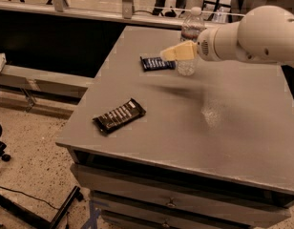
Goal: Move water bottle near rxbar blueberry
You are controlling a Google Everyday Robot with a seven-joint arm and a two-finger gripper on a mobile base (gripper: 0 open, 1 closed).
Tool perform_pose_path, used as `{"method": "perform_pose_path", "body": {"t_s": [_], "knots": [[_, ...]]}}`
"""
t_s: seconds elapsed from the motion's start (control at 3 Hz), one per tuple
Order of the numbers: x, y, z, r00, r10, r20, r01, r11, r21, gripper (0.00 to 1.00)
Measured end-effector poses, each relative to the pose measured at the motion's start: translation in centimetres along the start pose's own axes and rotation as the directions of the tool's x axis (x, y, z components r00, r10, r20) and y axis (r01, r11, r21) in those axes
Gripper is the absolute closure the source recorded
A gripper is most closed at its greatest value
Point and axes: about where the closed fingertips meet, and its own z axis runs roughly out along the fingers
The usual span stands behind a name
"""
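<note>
Here, tan gripper (169,54) fronts ribbed clear water bottle (187,68) beside flat rxbar blueberry (158,63).

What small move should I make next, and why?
Probably draw the gripper slowly back, away from the water bottle. The bottle stands upright close beside the rxbar blueberry, with the gripper crossing in front of it, so the placement looks done.
</note>
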Motion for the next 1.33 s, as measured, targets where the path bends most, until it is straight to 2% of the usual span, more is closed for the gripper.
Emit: {"method": "perform_pose_path", "body": {"t_s": [0.67,1.33], "knots": [[-2.7,-0.7,-3.4,0.995,-0.089,0.049,0.085,0.9931,0.081,0.00],[-5.2,-3.1,-7.4,0.985,-0.160,0.069,0.145,0.9721,0.185,0.00]]}}
